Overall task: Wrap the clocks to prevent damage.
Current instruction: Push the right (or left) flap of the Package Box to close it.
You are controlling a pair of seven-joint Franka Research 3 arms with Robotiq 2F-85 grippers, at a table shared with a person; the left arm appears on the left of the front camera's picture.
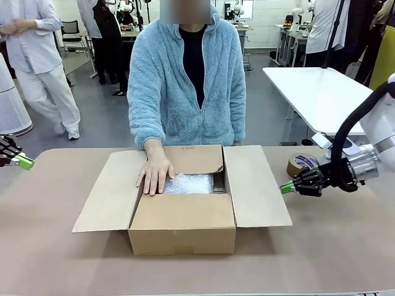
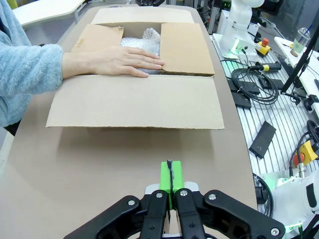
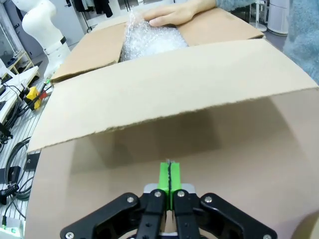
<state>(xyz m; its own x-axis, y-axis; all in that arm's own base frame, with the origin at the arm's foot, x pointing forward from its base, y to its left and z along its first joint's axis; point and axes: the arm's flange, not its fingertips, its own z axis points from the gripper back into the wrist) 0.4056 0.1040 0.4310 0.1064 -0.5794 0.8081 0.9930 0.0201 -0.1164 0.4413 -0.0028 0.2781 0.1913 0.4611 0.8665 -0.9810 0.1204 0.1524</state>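
An open cardboard box (image 1: pixel 182 231) sits at the middle of the front view on the tan worktop (image 1: pixel 333 253). Its two side flaps lie spread out flat toward picture left and picture right. Inside it, the bubble-wrapped clocks (image 1: pixel 190 184) lie as one whitish, crinkled bundle that shows through the opening. A person's hand (image 1: pixel 154 174) rests flat at the picture-left edge of that opening, touching the bundle. A brown tape roll (image 1: pixel 301 164) stands on the worktop at picture right, apart from the box.

Bare worktop runs along the whole lower part of the frame in front of the box, and also beyond both flap edges. The picture-right flap's outer edge ends just short of the right claw (image 1: pixel 287 187). The left claw (image 1: pixel 24 162) sits at the far left edge of the frame, well apart from the other flap.

Both claws are fully closed, green pads pressed together, with nothing between them. Each points inward at the box from its own side. The bundle lies between them, past the flaps and down inside the box walls, well apart from either tip.
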